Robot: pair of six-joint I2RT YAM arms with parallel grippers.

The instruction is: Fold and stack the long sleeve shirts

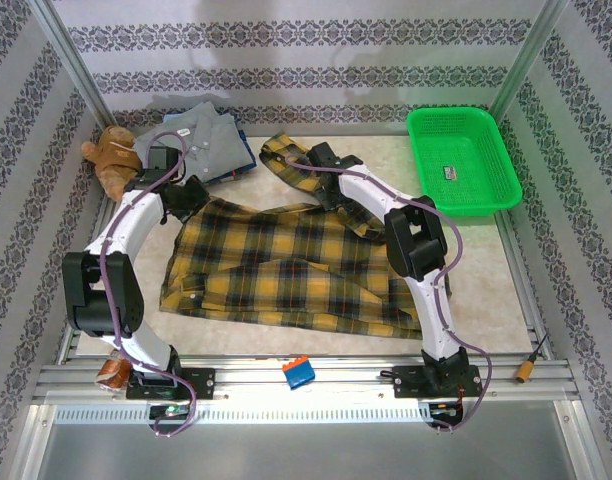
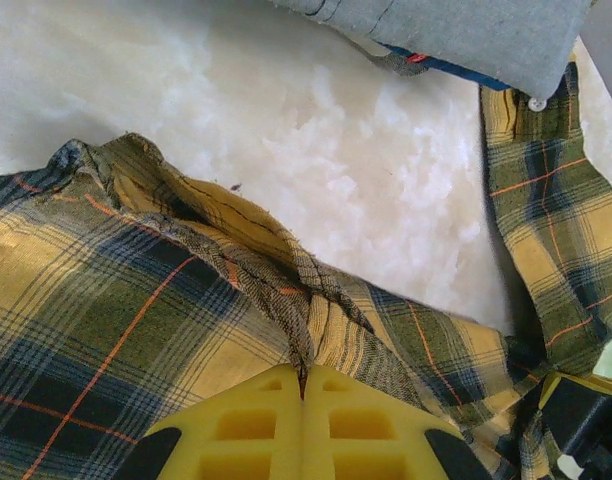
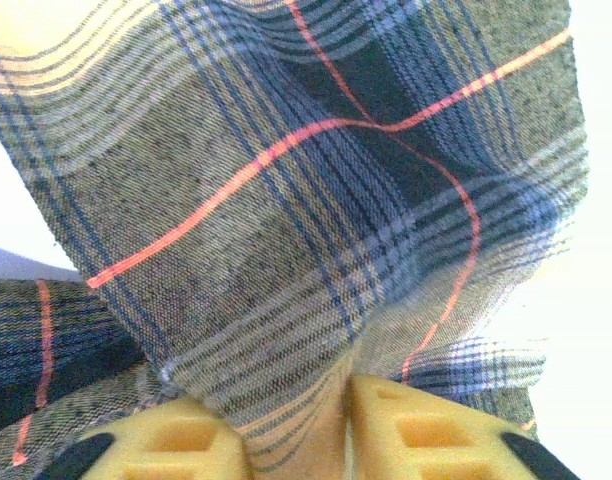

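The left gripper [image 2: 302, 388] is clenched on a thin ridge of the plaid flannel shirt [image 1: 276, 265] at its far-left edge. The right gripper [image 3: 324, 410] is closing on a bunched fold of the same shirt up by its far sleeve [image 1: 284, 158]. The shirt lies spread across the middle of the table [image 1: 386, 150], its body mostly flat and its far edge rumpled.

The left bite looks shallow, so the cloth may slip free once it is lifted. The right bite seems about to gather more than one layer, so a pull could drag the sleeve along and skew the fold.

Just beyond the left gripper, the folded grey shirt [image 1: 201, 130] sits on the blue shirt [image 1: 234, 172]. In the left wrist view a plaid strip reaches the grey shirt's edge, so tugging it may disturb that stack, which crowds the far-left corner. The teddy bear [image 1: 111, 155] sits beside the stack. The green basket [image 1: 456, 110] stands well apart at the far right.
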